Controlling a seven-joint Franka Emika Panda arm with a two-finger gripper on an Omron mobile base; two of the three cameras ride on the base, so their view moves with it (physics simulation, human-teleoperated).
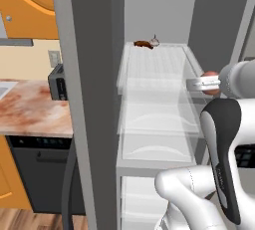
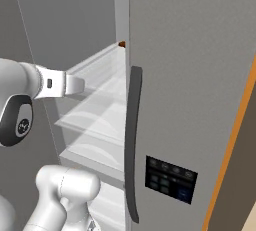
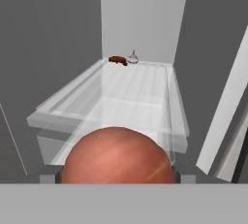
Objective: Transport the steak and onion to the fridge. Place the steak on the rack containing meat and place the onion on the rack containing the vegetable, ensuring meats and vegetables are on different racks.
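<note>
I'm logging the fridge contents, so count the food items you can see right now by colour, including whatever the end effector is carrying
Reddish-brown: 1, the onion at the end effector, in front of the fridge.
Dark brown: 1, the dark brown piece at the back of the top rack.
Whitish: 1, the small pointed bulb beside it.
Total: 3

No words, brand names or numbers can be read. The dark control panel [image 2: 171, 179] on the fridge [image 2: 190, 75] door carries small bluish icons, too blurred to make out.
</note>
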